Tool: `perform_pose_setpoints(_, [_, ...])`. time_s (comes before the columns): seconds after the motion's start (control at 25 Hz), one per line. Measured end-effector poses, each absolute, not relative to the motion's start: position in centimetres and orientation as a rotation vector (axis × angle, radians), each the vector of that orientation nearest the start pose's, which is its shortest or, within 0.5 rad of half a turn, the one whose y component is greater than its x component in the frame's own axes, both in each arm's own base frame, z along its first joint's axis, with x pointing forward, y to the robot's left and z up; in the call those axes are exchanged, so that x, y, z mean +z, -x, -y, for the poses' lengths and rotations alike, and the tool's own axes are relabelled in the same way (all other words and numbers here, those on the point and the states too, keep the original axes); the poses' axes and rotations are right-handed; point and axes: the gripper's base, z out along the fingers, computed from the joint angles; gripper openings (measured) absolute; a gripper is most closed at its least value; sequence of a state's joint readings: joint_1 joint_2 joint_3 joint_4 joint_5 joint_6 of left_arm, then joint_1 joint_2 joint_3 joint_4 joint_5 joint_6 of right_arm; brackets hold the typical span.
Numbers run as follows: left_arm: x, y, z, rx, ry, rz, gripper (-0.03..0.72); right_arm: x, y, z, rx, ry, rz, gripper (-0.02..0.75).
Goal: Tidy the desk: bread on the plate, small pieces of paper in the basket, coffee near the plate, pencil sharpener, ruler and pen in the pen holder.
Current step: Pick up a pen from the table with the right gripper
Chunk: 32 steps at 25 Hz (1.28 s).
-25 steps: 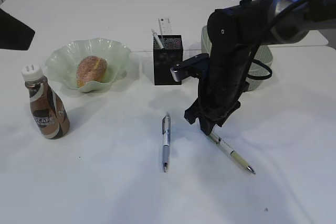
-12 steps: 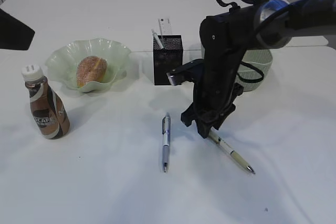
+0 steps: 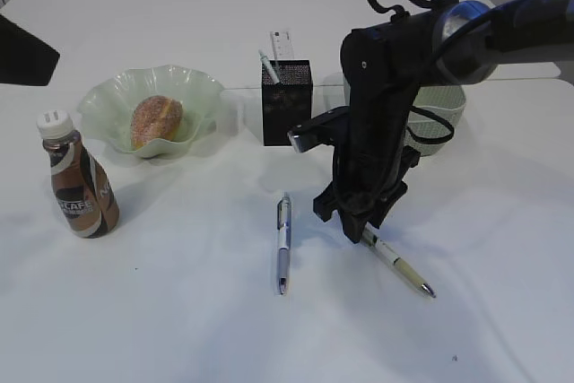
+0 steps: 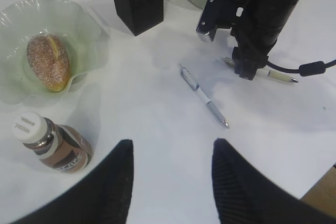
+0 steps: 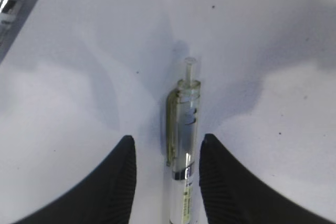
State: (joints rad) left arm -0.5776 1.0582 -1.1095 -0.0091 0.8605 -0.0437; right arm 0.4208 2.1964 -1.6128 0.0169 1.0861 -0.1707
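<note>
Your yellowish pen [image 3: 399,263] is lying on the white table [image 3: 179,311], and your right gripper [image 5: 165,177] is sitting directly over its clicker end with the fingers [image 5: 116,182] spread apart, one on each side of the barrel, not clamping it. A second, silver pen [image 3: 283,242] is lying just to its left. Behind them the black pen holder [image 3: 287,101] is standing beside the woven basket [image 3: 444,112], with a ruler [image 3: 283,45] sticking out. The bread [image 3: 156,120] is resting on the green plate [image 3: 193,87], with the coffee bottle [image 3: 79,177] near it. Your left gripper [image 4: 170,174] is hanging high above the table, fingers apart and empty.
</note>
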Motion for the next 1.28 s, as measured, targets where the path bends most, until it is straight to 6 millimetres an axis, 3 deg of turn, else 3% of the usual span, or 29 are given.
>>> perform_pose_setpoints(1.28, [38.5, -17.5, 11.4, -0.322, -0.608, -2.225, 0.34, 12.3, -39.4, -17.6, 0.022, 0.938, -3.011, 0.334])
